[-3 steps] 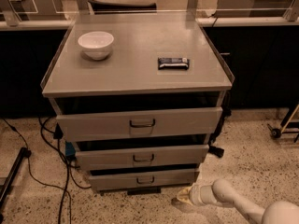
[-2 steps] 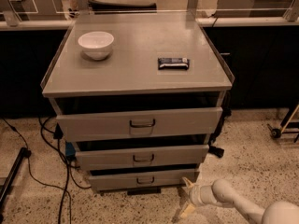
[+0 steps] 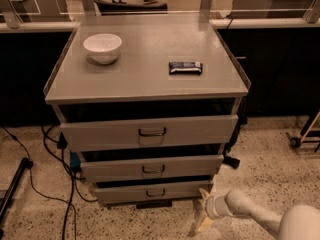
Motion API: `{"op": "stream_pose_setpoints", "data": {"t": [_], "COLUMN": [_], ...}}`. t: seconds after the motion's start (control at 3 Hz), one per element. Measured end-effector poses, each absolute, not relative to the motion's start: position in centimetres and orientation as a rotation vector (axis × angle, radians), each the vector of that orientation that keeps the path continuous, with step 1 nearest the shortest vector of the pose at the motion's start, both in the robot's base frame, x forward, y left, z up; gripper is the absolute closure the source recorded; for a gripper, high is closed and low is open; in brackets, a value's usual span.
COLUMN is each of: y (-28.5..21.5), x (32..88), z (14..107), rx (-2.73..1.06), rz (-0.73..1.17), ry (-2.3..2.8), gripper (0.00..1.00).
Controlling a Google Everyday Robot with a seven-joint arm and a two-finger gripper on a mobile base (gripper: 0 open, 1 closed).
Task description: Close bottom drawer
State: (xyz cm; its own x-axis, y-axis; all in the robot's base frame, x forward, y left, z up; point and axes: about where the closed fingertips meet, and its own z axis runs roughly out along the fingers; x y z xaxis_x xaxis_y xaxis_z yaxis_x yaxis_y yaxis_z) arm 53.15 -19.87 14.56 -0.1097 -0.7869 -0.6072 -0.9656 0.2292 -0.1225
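The floor is speckled stone and fills the lower half of the view.

The grey metal cabinet occupies the centre. It has a flat top with a raised rim and three drawers stacked on its front face.

- The top drawer is the tallest and widest. It stands pulled out, with a dark gap above its front.
- The middle drawer sits directly below at 6 o'clock. It is also pulled out, with a dark gap above it.
- The bottom drawer is the narrowest and lowest, at 6 o'clock in the view, just above the floor. It is partly open, with a dark strip showing above its front. A small dark wire handle is fixed at its centre.

The white arm enters from 4 o'clock and runs low over the floor toward the cabinet.

The gripper is at 5 o'clock, just beside the right end of the bottom drawer. Its two pale fingers are spread apart, one above the other, and grip nothing. Contact with the drawer front cannot be confirmed.

The white bowl stands on the cabinet top toward 10 o'clock.

The dark wrapped snack bar lies flat on the top toward 2 o'clock, well apart from the bowl.

Black cables trail over the floor at 8 o'clock.
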Motion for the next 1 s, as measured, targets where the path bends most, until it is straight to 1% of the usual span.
{"op": "stream_pose_setpoints", "data": {"t": [0.33,1.0], "y": [-23.9,-37.8], "x": [53.9,56.1], "z": [15.6,22.4], "rx": [-1.658,-1.568], "rz": [0.25,-0.144], "ry": [2.017,2.167], "gripper": [0.0,0.0]}}
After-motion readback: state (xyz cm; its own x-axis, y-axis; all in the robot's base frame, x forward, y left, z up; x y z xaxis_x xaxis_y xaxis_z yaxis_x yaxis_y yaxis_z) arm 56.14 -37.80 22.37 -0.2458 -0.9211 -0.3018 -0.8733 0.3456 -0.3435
